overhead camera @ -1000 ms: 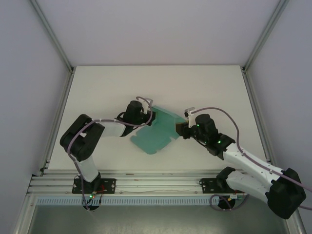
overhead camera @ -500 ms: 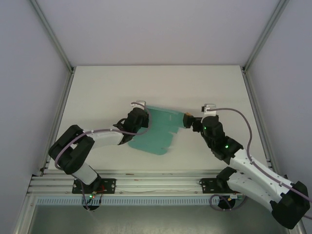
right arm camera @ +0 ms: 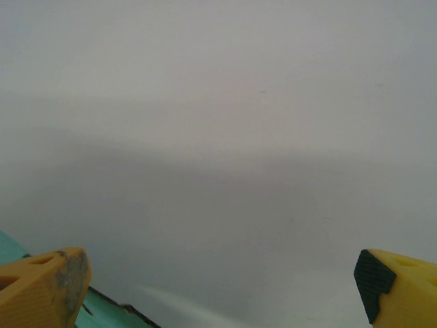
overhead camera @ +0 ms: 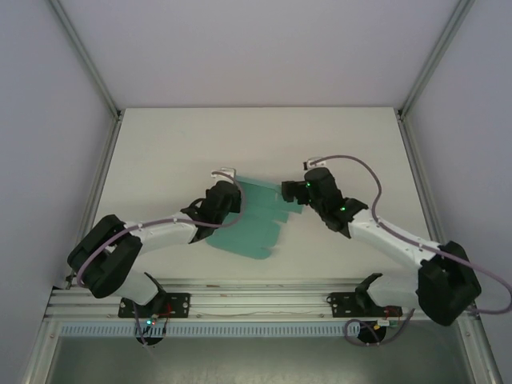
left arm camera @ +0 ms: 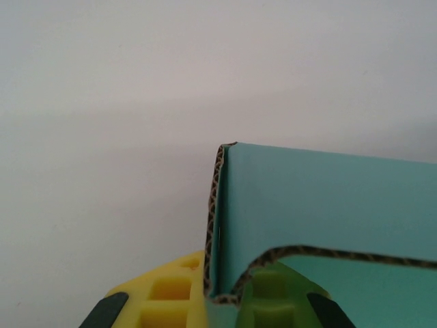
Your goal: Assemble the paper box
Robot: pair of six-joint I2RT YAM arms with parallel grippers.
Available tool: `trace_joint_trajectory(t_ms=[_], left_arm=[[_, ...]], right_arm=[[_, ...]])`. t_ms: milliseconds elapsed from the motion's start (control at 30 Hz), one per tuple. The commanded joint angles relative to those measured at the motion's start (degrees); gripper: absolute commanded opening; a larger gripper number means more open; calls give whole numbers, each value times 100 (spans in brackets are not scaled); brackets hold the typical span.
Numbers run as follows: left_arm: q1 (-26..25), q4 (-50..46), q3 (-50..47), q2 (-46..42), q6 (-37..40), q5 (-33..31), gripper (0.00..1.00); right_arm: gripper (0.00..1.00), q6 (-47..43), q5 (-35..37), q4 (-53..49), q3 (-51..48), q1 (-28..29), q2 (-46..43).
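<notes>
The paper box is a teal die-cut card sheet with flaps, lying near the middle of the table. My left gripper is shut on the sheet's far left edge. In the left wrist view the card stands folded between the yellow fingers, with my left gripper pinching its corrugated edge. My right gripper hovers open at the sheet's far right corner. Its yellow fingertips stand wide apart around bare table, with only a teal corner beside the left one.
The white table is bounded by metal frame posts at left and right. The aluminium rail with both arm bases runs along the near edge.
My right gripper has opened, let go of the sheet's right edge and moved toward the far edge. The left arm has risen, and the sheet has shifted slightly left.
</notes>
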Motion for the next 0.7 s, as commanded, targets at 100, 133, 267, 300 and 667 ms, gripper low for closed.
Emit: trace_joint_trajectory(t_ms=[100, 133, 267, 300, 667], left_arm=[[-103, -153, 182, -161, -413, -177, 0], [-103, -215, 226, -140, -474, -193, 0], [-111, -412, 389, -53, -849, -288, 0], [-110, -400, 400, -38, -946, -265, 0], [-138, -443, 538, -24, -1489, 112, 0]], right_arm=[[100, 359, -817, 871, 121, 105, 632], [100, 531, -696, 1006, 110, 134, 677], [100, 1187, 170, 1791, -163, 309, 656], [100, 1386, 524, 2069, -278, 379, 637], [100, 2105, 3099, 4491, -847, 1184, 1206]])
